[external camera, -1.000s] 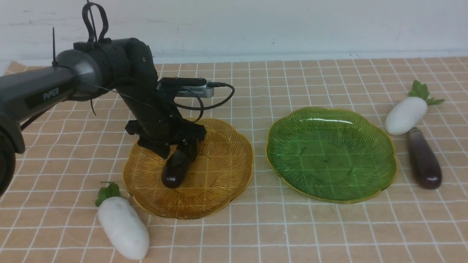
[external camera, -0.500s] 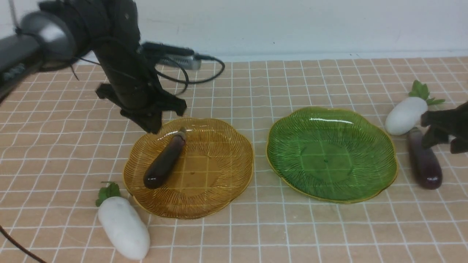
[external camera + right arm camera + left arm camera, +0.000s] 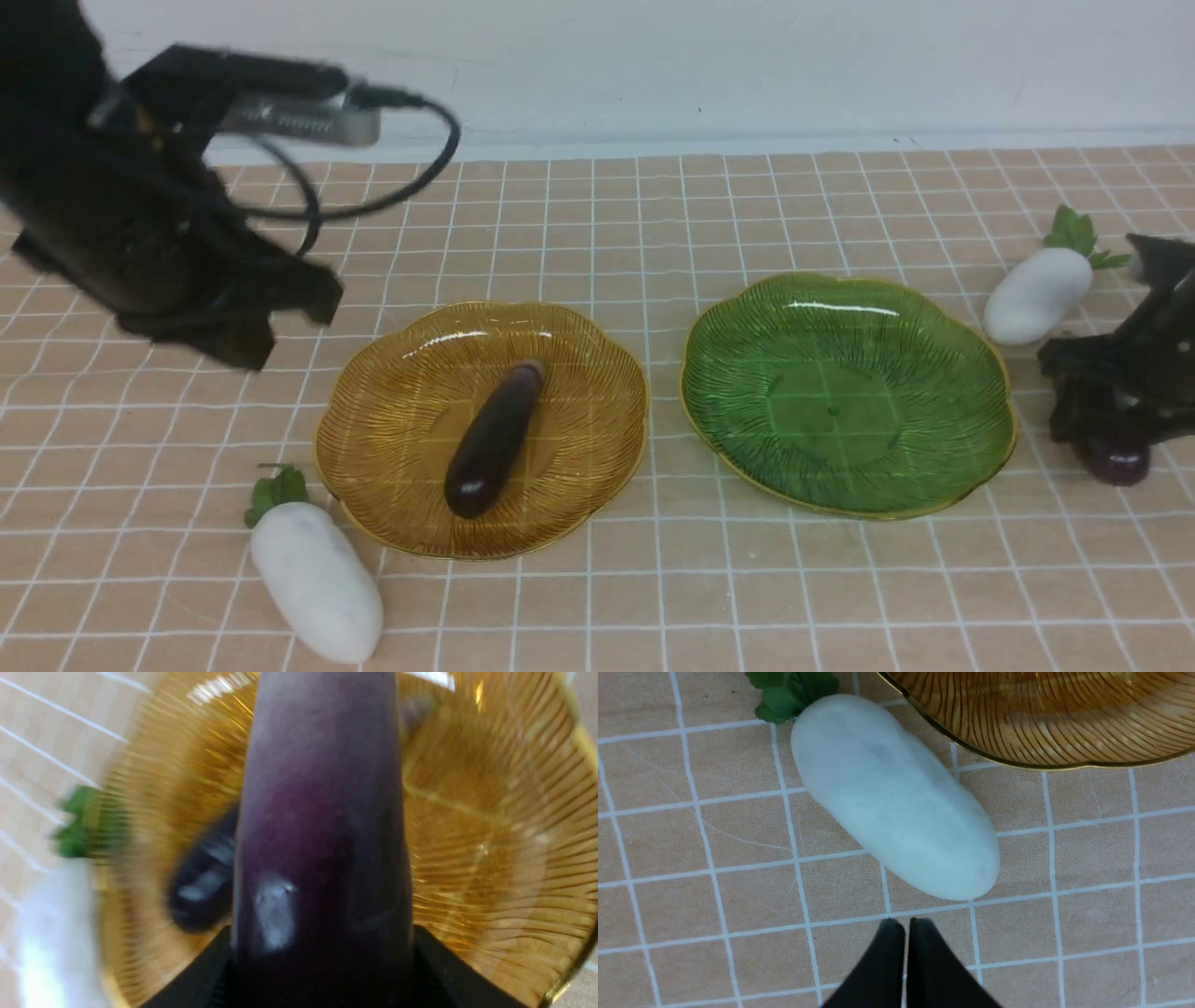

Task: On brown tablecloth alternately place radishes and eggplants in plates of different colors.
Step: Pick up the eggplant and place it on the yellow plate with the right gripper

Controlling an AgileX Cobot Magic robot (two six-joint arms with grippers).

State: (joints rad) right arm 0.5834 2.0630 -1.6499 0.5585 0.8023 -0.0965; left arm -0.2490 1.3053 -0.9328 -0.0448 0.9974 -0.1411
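Observation:
On the brown tablecloth [image 3: 653,597], one eggplant [image 3: 490,439] lies in the amber plate [image 3: 392,420]. The green plate [image 3: 845,392] holds nothing. My left gripper [image 3: 233,336] is raised left of the amber plate; in the left wrist view its fingers [image 3: 889,952] are shut and empty, just short of the left radish [image 3: 892,798], which lies by the plate's front left [image 3: 313,579]. My right gripper [image 3: 1106,420] has lifted the second eggplant [image 3: 1116,464], right of the green plate. The right wrist view shows that eggplant [image 3: 322,835] gripped between the fingers. The other radish [image 3: 1036,294] lies behind it.
A white wall runs along the far edge of the cloth. The right wrist view is blurred: behind the held eggplant it shows an amber plate [image 3: 490,812], a dark eggplant [image 3: 201,882] and a white radish [image 3: 51,933].
My left gripper let go of the eggplant in the amber plate, then rose and drew back left. My right arm came in from the right and lifted the second eggplant.

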